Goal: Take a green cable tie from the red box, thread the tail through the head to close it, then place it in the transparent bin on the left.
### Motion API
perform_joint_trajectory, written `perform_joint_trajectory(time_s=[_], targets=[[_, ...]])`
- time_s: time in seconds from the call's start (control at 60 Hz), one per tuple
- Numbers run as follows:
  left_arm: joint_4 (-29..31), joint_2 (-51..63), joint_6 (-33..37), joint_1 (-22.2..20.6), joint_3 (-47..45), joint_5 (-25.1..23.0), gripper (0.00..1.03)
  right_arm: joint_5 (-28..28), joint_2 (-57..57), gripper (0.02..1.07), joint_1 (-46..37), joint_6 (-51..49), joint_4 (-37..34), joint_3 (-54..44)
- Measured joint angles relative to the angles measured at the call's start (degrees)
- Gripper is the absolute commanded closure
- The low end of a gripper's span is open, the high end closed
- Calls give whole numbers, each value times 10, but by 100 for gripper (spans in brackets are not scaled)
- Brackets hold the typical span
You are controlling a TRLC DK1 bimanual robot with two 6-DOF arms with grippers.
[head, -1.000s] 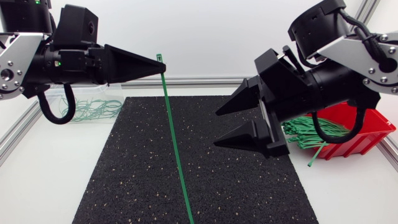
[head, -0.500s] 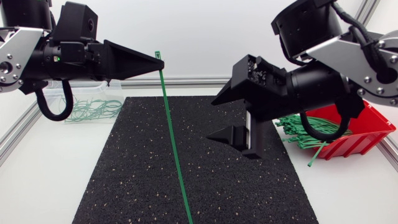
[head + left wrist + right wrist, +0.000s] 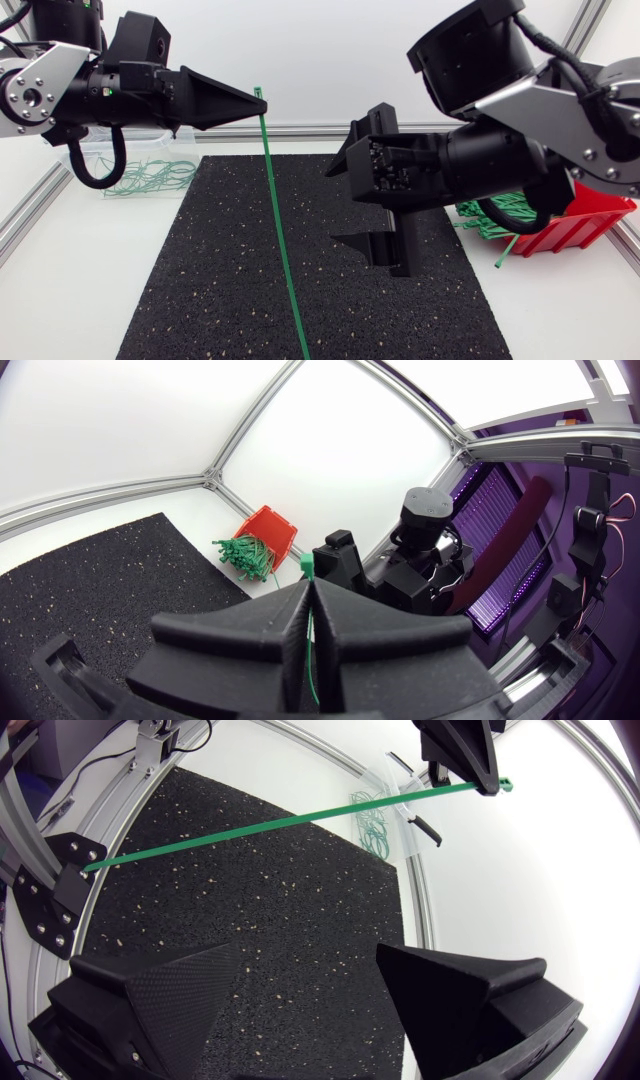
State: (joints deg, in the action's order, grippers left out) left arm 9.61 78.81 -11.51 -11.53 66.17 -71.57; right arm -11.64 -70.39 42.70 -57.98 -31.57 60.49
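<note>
Dangling the green cable tie (image 3: 280,240) over the black mat (image 3: 220,290), tail loose and unthreaded; pinching it just under its head with the left gripper (image 3: 256,103), well above the bench (image 3: 80,290); holding the right gripper (image 3: 335,205) wide and empty beside it. Judging the pickup done, with threading, closing and dropping into the transparent bin (image 3: 160,150), farther back, remaining; leaving the red box (image 3: 590,228) of spare ties aside.

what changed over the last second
The right tool swung leftward, closer to the green cable tie, still open and empty. The left tool stayed shut on the tie near its head, and the tie still hangs down.
</note>
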Motion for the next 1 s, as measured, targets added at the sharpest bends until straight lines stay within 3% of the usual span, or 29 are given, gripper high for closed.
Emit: perform_joint_trajectory(time_s=[0.25,0.367,0.517,0.717,0.8,0.917,1.0], targets=[[0,6,0,0,3,0,100,98,6,7,29,-26,34,-17],[0,9,0,4,3,0,100,111,2,7,29,-34,13,-17],[0,12,0,6,4,0,100,146,-2,7,42,-39,47,-40],[16,25,1,6,13,0,100,197,36,7,76,-122,316,-198],[20,32,2,5,18,-1,100,209,49,7,87,-159,359,-233],[22,37,2,5,19,-8,100,213,50,6,94,-226,484,-269],[25,38,2,5,20,-22,100,214,50,6,97,-269,520,-280]])
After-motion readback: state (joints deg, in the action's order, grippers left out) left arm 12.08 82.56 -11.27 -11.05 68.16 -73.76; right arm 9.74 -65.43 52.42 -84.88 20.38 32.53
